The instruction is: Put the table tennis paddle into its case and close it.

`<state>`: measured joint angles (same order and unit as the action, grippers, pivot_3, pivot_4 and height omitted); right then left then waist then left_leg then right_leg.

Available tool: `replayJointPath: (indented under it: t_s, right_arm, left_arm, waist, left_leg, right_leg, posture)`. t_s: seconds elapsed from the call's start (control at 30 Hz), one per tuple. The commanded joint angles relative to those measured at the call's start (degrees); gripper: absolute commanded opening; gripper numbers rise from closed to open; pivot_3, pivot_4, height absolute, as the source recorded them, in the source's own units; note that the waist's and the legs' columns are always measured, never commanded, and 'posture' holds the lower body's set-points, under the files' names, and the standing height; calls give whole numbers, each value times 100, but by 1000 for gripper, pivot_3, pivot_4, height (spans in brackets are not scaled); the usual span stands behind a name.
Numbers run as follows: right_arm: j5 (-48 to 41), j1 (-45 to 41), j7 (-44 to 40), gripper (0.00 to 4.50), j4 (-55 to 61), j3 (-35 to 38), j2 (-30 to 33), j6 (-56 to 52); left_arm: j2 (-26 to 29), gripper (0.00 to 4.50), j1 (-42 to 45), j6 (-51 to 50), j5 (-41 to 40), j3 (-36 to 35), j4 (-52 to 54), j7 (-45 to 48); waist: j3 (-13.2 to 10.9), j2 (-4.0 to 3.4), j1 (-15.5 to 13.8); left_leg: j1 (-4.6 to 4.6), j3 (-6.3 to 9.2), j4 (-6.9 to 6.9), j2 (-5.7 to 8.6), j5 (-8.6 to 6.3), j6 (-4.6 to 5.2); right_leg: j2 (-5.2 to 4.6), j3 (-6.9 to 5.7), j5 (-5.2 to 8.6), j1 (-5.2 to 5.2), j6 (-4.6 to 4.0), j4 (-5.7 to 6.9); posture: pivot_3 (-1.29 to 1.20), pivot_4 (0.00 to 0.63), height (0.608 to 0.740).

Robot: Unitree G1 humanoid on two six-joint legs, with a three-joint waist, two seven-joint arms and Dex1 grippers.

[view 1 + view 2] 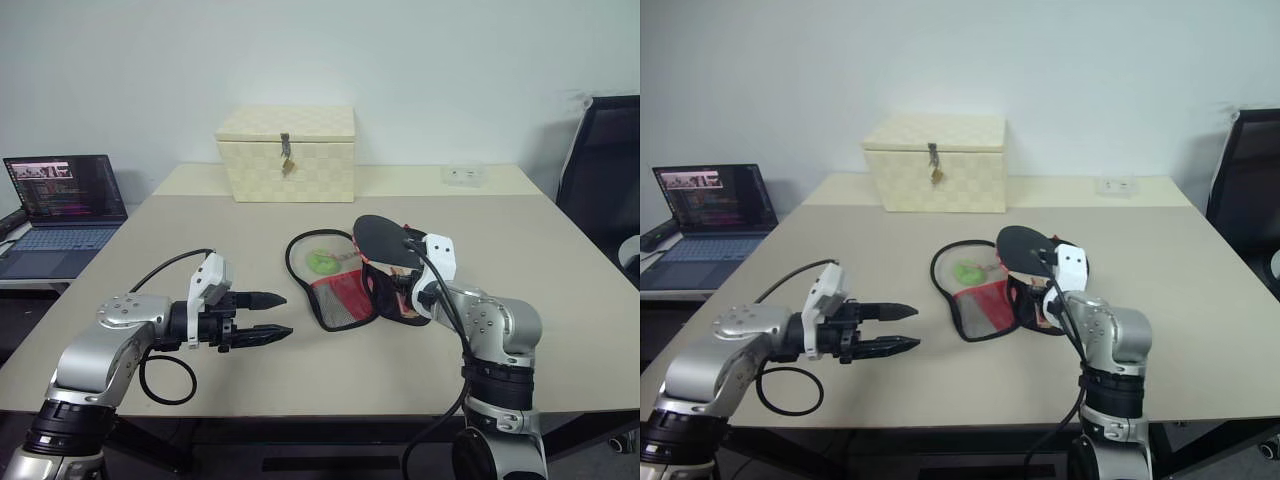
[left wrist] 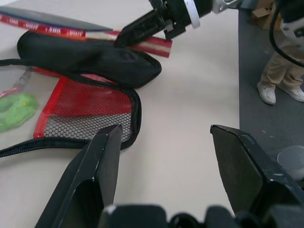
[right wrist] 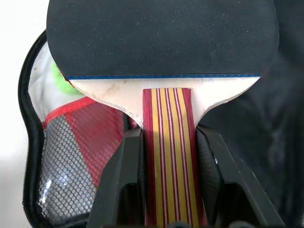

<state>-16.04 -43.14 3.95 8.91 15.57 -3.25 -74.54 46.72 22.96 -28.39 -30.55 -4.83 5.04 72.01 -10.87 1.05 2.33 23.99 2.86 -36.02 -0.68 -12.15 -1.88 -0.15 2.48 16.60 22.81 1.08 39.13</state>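
The table tennis paddle (image 3: 161,38), black rubber face with a striped wooden handle (image 3: 167,142), hangs tilted just above the case. My right gripper (image 3: 166,137) is shut on that handle, one finger on each side. The case (image 1: 335,285) lies unzipped and spread open on the table's middle, showing a red mesh pocket (image 3: 71,156) and a green item (image 1: 322,262) in its clear side. My left gripper (image 1: 275,315) hovers to the left of the case, open and holding nothing, pointing at it. The left wrist view shows the case's black half (image 2: 90,59) with the paddle handle (image 2: 152,45) behind it.
A cream woven box (image 1: 288,152) with a metal latch stands at the back of the table. A laptop (image 1: 65,200) sits on a lower surface to the left, a black chair (image 1: 605,180) to the right. A person's legs (image 2: 278,80) stand beside the table.
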Motion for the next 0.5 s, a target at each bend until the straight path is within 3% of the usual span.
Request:
replayJointPath:
  t_s: [0.03, 0.5]
  right_arm:
    - [155, -22, 7, 1098, -273, -161, 61, 673]
    - [565, -70, 100, 1098, -1407, -375, 317, 1800]
  left_arm:
    - [71, 3226, 46, 3, -127, -149, 242, -26]
    - [67, 3226, 119, -19, -105, -83, 250, -56]
  waist:
    - [0, 0, 3]
    - [0, 0, 73]
  left_leg:
    - [0, -2, 0, -1, 0, 0]
    - [5, -10, 2, -4, 0, 0]
  right_leg:
    - [0, 0, 0, 0, 0, 1]
    - [2, 9, 0, 17, -1, 12]
  posture:
    - [0, 150, 740]
    - [0, 150, 740]
